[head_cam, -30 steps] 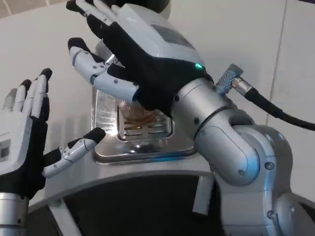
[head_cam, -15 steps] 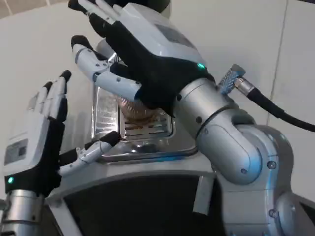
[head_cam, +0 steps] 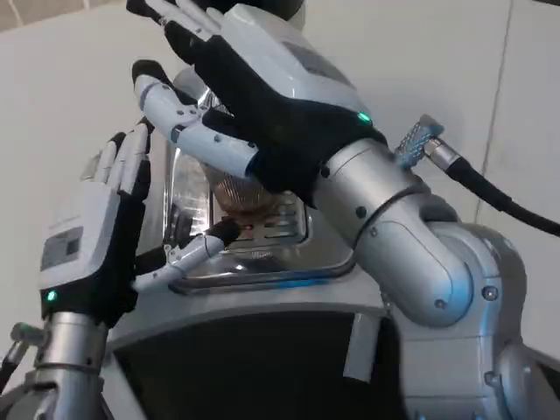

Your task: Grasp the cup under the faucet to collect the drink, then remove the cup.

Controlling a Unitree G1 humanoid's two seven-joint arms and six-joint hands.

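The left robot hand has come in toward the machine since a sec ago — it was out at the picture's left, now it stands just beside the steel drip tray, fingers straight and apart, thumb reaching across the tray's front edge. It holds nothing. The right robot hand has barely shifted; it hovers above and in front of the dispenser, fingers spread, also empty.

The cup — ribbed, brownish, only partly visible under the right palm — sits on the tray grate, approx. at the tray's middle, where the faucet should be; the faucet itself is hidden by the right robot hand. Can't tell whether any drink is in it.

Judgement: this looks like the approach to the grasp, left robot hand closing on the cup from its side, no contact yet. Grasp and removal remain.

Room is tight. The tray's raised left wall lies between left fingers and cup, and the right forearm crowds the space overhead. Open room lies toward the tray's front edge.
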